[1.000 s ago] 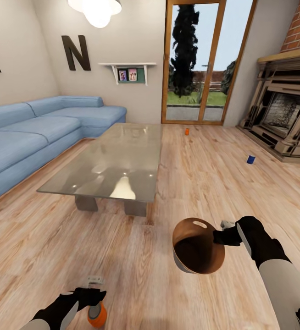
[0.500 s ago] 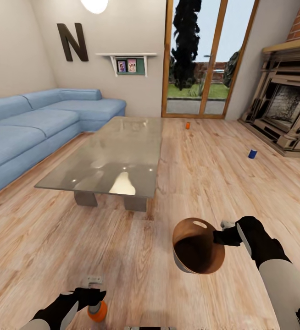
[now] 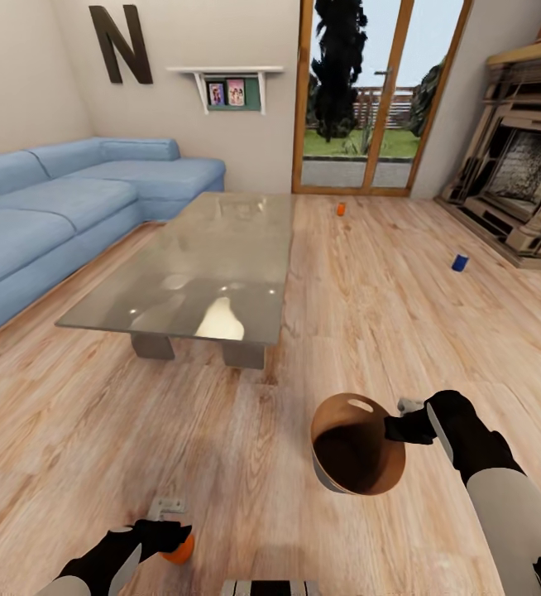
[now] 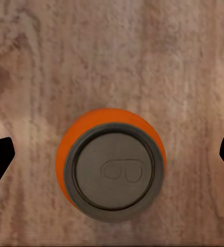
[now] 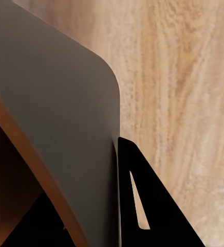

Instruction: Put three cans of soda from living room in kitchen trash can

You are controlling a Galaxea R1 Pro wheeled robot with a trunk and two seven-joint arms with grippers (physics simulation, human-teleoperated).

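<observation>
One orange can (image 4: 111,163) is standing upright on the floor (image 4: 112,51), centred between the left tool's (image 4: 112,154) spread fingers; contact is seemingly lacking. Right tool (image 3: 403,418) is clamping the bin (image 3: 357,447).

- blue corner sofa (image 3: 64,211) along the left wall
- glass coffee table (image 3: 196,277) on the floor beside the sofa, two grey block legs under it
- light wood floor (image 3: 386,323), plank grain
- big dark letter N (image 3: 122,43) on the back wall
- small white wall shelf (image 3: 225,83) with two framed pictures, right of the N
- wood-framed glass doors (image 3: 378,95), tree and lawn outside
- fireplace (image 3: 527,182) at right, brick above the mantel
</observation>
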